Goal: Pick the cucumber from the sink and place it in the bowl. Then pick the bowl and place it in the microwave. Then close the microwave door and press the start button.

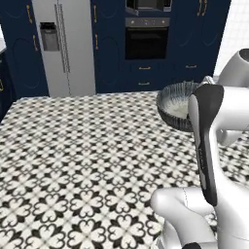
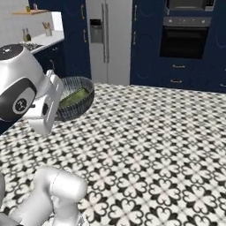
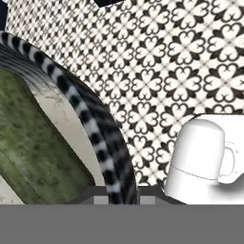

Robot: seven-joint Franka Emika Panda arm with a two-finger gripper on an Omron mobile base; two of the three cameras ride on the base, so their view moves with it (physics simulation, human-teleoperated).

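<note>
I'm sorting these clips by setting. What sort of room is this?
A rendered home kitchen: a steel fridge with a door dispenser, a built-in oven set in navy cabinets, and a patterned black-and-white tiled floor.

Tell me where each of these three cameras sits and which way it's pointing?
Left base view: behind the arm on its left, facing across the patterned floor to the fridge and oven; the white arm fills the right side, the bowl held beyond it.
Right base view: behind the arm on its right, same direction; the arm rises at left, with the cucumber lying in the bowl.
Hand view: on the hand, looking along its fingers at the bowl's rim, with the cucumber inside.
Both base views share fridge, oven, floor and bowl.
</note>
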